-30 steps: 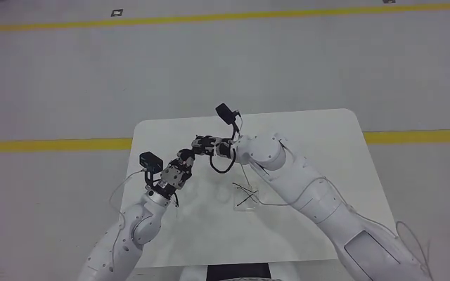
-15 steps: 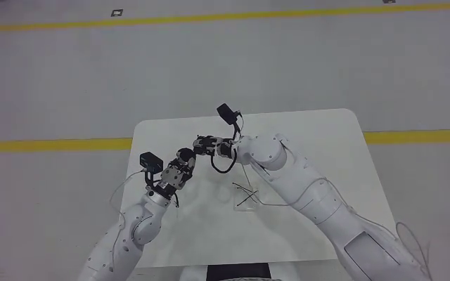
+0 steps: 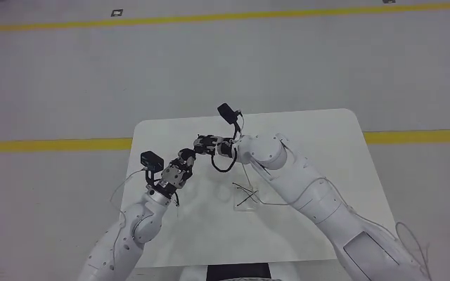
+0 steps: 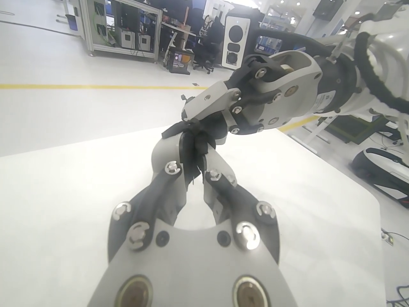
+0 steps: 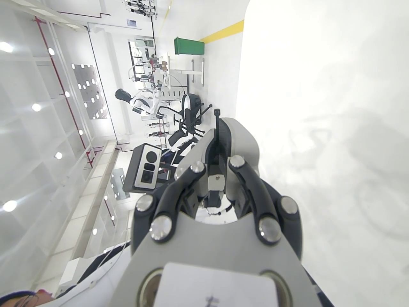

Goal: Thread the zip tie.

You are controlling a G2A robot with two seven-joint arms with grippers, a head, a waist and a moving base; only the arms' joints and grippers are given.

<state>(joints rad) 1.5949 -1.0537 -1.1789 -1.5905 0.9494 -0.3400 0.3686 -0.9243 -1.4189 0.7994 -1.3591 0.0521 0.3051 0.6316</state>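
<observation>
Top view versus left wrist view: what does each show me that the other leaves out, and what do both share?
Top view gives the full outline of the white rounded table and loose thin black strips lying near its middle. Left wrist view gives a close look at the thin black plastic zip tie pinched in the shut left claw, plus a metal-framed equipment bench in the room behind. Both share the left claw and right claw meeting tip to tip above the table.
</observation>
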